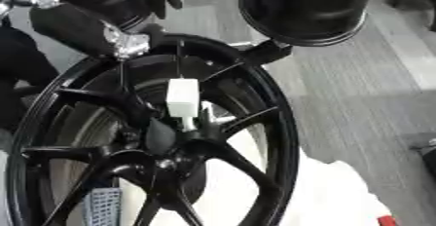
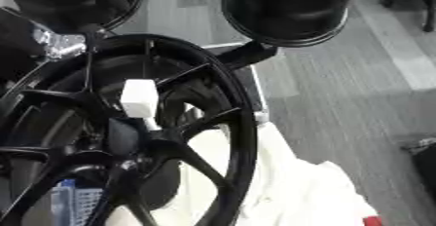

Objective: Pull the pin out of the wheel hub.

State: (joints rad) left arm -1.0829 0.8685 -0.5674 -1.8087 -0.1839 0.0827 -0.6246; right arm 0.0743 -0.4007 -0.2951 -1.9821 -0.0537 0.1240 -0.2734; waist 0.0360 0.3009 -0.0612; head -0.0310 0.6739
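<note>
Grey floor behind; white pin stands in black wheel hub.

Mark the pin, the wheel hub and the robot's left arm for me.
pin (image 1: 182,98): left eye view, on its white block-shaped head.
wheel hub (image 1: 189,144): left eye view, on the black centre where the spokes meet.
left arm (image 1: 72,28): left eye view, on the black forearm above the silver wrist joint.
</note>
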